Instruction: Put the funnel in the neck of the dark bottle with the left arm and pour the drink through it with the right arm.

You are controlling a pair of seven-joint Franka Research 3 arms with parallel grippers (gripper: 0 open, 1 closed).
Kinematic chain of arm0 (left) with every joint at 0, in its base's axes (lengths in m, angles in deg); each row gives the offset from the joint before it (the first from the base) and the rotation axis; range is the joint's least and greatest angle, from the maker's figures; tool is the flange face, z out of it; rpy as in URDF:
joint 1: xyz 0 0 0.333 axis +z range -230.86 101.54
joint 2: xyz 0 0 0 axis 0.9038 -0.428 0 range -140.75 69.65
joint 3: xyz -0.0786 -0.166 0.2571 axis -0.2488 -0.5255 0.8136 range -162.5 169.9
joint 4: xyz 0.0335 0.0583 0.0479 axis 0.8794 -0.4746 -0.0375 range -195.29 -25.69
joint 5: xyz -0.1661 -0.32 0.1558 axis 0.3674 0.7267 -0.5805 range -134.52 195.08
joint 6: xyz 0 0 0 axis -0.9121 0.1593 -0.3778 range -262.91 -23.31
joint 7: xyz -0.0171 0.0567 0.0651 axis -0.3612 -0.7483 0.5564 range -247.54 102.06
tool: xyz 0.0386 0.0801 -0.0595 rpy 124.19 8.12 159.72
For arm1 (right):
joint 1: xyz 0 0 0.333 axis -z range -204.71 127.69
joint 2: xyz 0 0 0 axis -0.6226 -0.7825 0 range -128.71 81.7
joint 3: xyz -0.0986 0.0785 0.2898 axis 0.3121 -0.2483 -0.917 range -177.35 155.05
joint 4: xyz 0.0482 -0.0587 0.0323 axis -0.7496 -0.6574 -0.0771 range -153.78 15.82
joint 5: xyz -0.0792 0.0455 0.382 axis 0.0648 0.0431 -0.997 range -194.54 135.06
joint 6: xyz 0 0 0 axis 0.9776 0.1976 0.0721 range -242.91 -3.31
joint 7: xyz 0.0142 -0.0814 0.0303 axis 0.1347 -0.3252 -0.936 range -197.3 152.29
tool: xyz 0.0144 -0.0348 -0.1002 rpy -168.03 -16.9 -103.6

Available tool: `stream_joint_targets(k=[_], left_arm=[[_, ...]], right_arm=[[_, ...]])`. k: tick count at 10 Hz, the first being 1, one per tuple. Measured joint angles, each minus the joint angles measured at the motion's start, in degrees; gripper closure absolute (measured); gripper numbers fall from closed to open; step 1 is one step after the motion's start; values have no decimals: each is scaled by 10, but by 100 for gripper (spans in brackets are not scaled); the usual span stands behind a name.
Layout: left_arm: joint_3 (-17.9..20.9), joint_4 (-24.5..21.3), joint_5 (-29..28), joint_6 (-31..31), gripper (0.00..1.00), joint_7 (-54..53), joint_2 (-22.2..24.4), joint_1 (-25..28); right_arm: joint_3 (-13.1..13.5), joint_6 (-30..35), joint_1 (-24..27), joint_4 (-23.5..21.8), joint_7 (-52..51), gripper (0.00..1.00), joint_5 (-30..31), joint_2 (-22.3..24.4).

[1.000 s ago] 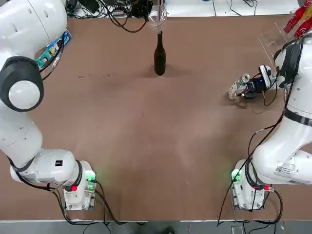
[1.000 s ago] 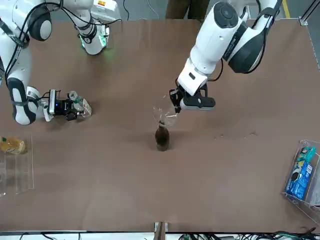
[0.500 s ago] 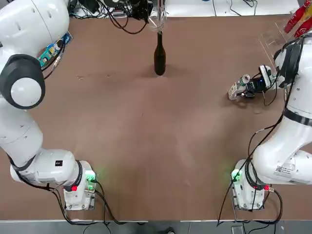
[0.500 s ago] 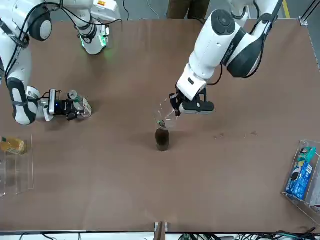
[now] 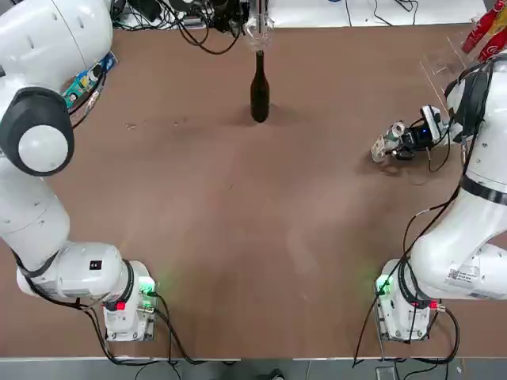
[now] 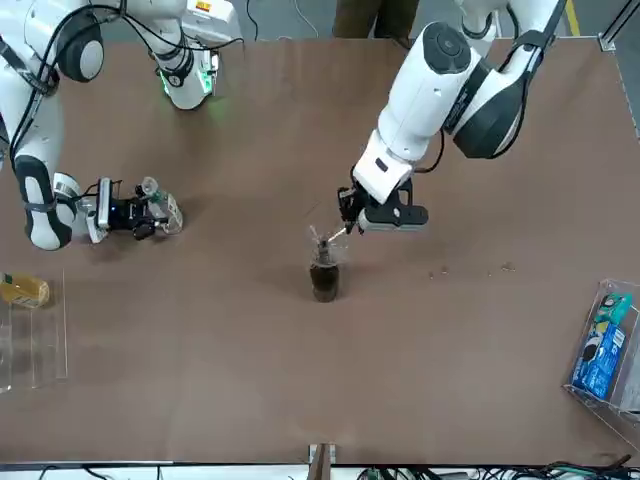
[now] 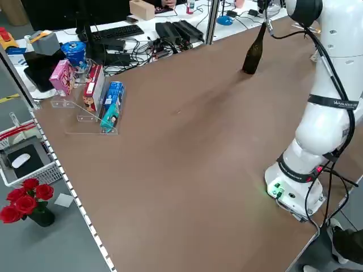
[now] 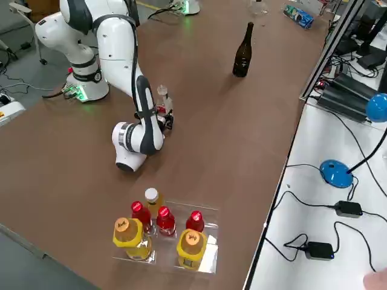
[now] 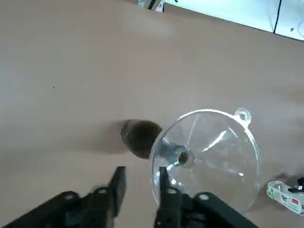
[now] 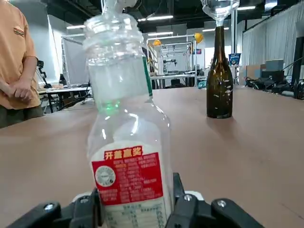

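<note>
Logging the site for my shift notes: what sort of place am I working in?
Probably a robotics lab or workshop: two robot arms are mounted at one table, a cluttered computer desk stands alongside, and a metal frame rises behind.

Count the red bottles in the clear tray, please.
3. Seen from the right side, in the tray: one at left, one mid-tray, one at right. Another could be hidden.

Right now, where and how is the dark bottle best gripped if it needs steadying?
Probably round the lower body of the dark bottle, fingers level, from its side: it stands upright, straight-walled there, while the funnel sits over its slim neck, blocking a grasp from above.
</note>
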Motion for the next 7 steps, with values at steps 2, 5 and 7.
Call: stream_joint_targets(k=[2, 5, 7], left_arm=[[4, 8, -1, 12, 26, -3, 7, 3], [71, 11, 48, 116, 0, -148, 49, -4], [198, -9, 159, 144, 2, -318, 92, -41]], right_arm=[[0, 7, 0, 1, 10, 54, 0, 0], [4, 23, 0, 6, 25, 55, 0, 1], [11, 29, 0, 10, 38, 55, -1, 7]])
